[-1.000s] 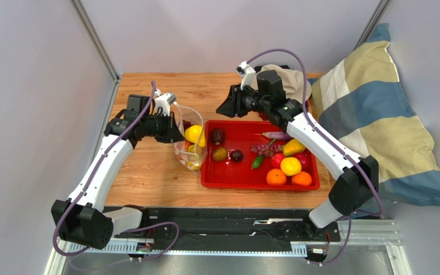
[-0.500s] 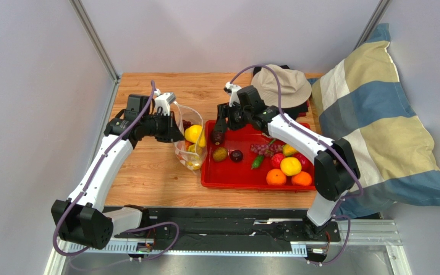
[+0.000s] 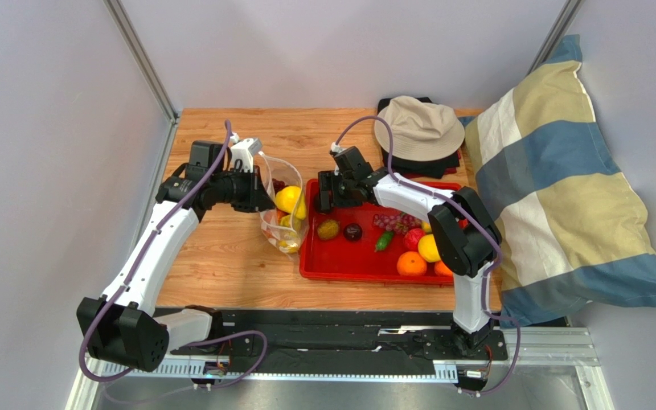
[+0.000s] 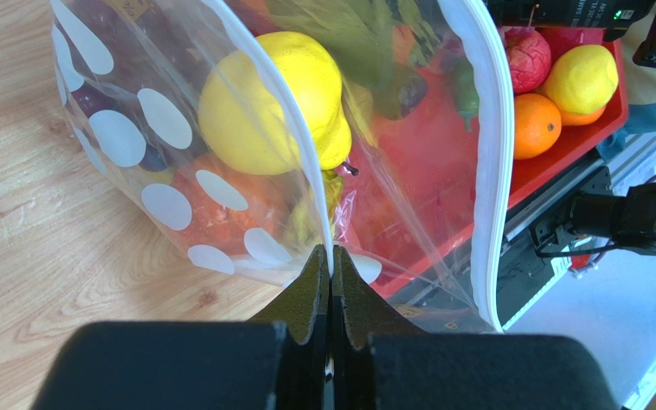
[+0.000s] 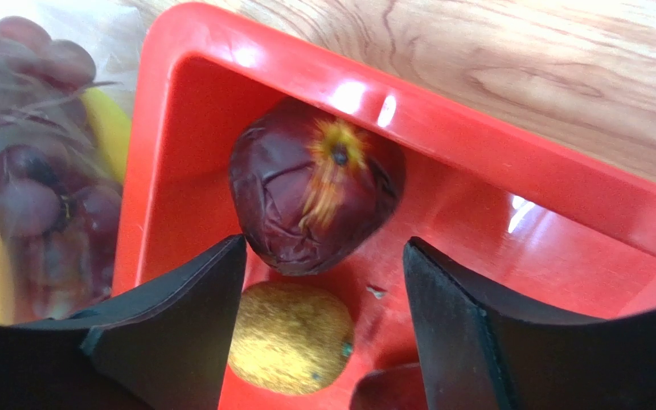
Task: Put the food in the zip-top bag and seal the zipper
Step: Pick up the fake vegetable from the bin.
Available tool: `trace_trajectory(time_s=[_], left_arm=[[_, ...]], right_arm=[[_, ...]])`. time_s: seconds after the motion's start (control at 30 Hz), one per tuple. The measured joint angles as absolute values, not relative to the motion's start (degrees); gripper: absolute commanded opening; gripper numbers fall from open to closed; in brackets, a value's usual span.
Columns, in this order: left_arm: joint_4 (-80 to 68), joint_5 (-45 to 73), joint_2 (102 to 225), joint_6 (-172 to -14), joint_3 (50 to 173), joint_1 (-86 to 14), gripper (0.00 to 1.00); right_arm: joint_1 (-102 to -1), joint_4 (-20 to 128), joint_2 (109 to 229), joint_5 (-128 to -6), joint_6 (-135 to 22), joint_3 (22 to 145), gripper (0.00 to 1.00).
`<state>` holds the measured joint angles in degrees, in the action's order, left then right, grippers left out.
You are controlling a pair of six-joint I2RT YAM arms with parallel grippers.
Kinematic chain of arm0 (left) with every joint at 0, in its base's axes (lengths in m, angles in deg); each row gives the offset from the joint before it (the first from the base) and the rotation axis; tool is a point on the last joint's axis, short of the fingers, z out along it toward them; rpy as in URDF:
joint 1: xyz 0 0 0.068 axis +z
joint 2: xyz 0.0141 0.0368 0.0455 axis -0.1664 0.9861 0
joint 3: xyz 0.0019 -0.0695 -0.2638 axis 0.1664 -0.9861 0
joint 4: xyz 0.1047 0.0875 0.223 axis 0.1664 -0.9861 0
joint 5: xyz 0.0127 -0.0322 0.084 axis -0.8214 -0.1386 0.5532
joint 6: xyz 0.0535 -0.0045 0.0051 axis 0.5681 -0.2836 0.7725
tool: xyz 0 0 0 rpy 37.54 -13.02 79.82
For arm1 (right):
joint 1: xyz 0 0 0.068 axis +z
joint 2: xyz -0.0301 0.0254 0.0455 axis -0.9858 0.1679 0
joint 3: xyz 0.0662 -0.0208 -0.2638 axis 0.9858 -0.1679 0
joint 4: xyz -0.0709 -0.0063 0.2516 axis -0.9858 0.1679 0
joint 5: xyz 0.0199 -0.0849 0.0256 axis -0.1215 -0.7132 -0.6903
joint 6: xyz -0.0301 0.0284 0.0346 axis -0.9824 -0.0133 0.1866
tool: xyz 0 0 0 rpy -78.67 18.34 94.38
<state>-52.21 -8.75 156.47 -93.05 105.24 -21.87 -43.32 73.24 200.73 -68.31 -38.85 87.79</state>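
The left claw (image 4: 330,266) pinches the edge of the zip-top bag (image 4: 117,137), left of middle seen from above, to hold its mouth wide. The right claw (image 5: 323,252), fingers apart, hangs over a dark fruit (image 5: 306,188) in the red tray (image 5: 494,137) corner, likely to grab it.

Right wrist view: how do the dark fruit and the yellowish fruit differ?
The dark fruit is maroon, wrinkled and tufted; the yellowish fruit is mustard and finely speckled. The dark fruit looks larger than the yellowish fruit. The dark fruit faces the open right pincer's gap; the yellowish fruit lies partly behind a finger. Both rest in the red tray.
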Motion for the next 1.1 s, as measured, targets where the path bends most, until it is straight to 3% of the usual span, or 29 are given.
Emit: trace_trajectory(time_s=[0.3,0.43,0.5,0.77,0.9,1.1], left_arm=[[-51.9,-8.5,156.5,-93.1,104.3,-21.9,0.0],[-51.9,-8.5,157.0,-93.1,104.3,-21.9,0.0],[-51.9,-8.5,157.2,-93.0,104.3,-21.9,0.0],[-51.9,-8.6,157.5,-93.0,104.3,-21.9,0.0],[-51.9,-8.6,157.4,-93.0,104.3,-21.9,0.0],[-52.2,-8.4,156.9,-93.1,104.5,-21.9,0.0]], right_arm=[[-41.6,71.5,201.1,-72.2,-33.3,87.8,0.75],[-41.2,71.1,201.4,-74.6,-31.9,87.8,0.7],[-41.1,71.0,201.6,-75.2,-31.6,87.8,0.57],[-41.6,71.0,200.7,-75.3,-31.7,87.0,0.21],[-42.0,73.3,195.6,-75.3,-33.1,85.1,0.12],[-42.2,74.7,178.8,-73.2,-36.9,84.2,0.01]])
